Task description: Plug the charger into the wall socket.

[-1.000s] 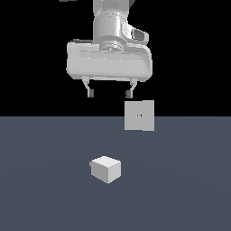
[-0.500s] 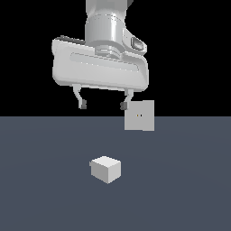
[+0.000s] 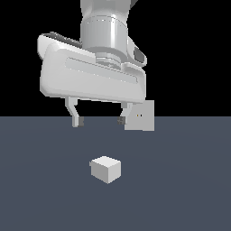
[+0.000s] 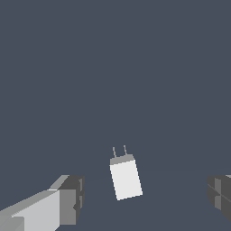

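- exterior view: a large white robot gripper (image 3: 100,121) hangs from above, filling the upper middle of the scene against a black background.
- exterior view: its two short fingers point down with their dark pads spread wide apart, holding nothing.
- exterior view: the charger (image 3: 106,169), a small white-grey cube, sits on the dark blue-grey floor (image 3: 40,189) below the gripper, clear of both fingers and roughly under the gap between them.
- exterior view: the wall socket (image 3: 140,116), a flat pale grey square plate, stands upright farther back, toward the exterior view's right, with a tiny dark and yellowish mark at its centre.
- exterior view: the finger on the exterior view's right overlaps the socket's edge in the picture; whether they touch cannot be told.
- wrist view: the camera looks down on the plain blue-grey floor (image 4: 113,67).
- wrist view: the charger (image 4: 126,179) lies alone on it, a white block with a grey end and two thin prongs sticking out of that end.
- wrist view: the two grey fingertips (image 4: 67,200) show at opposite edges, far apart, with the charger between them and touching neither.
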